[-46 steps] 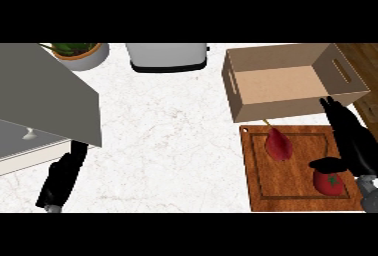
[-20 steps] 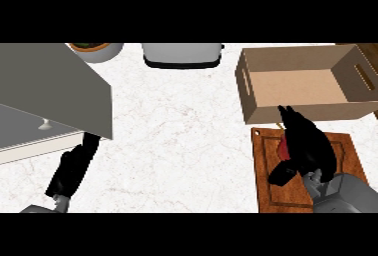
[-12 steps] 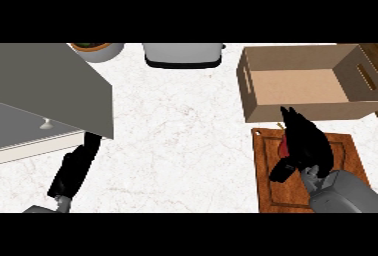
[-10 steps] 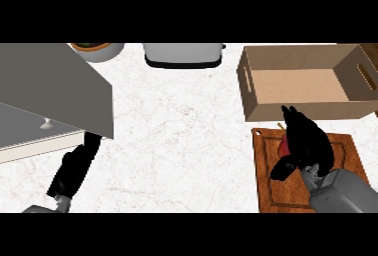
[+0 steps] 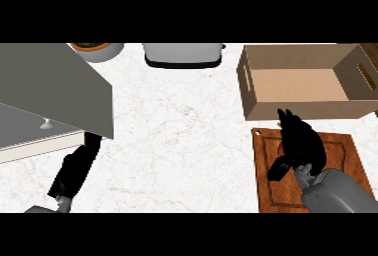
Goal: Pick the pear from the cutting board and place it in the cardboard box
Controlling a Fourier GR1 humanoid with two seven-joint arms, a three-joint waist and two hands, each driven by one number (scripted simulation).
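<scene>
The right hand (image 5: pixel 299 145) lay over the cutting board (image 5: pixel 269 190) with its fingers (image 5: pixel 285 117) stretched toward the cardboard box (image 5: pixel 303 82); the pear was hidden under it, so I cannot tell if the fingers gripped it. The left hand (image 5: pixel 74 172) rested on the tabletop (image 5: pixel 177 135) with fingers straight, holding nothing.

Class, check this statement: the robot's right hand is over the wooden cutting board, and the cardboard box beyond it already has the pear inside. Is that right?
One part is wrong. The head view shows the cardboard box with only its bare floor; no pear lies inside. The rest stands: the right hand is over the wooden cutting board, with the box beyond it.
</scene>
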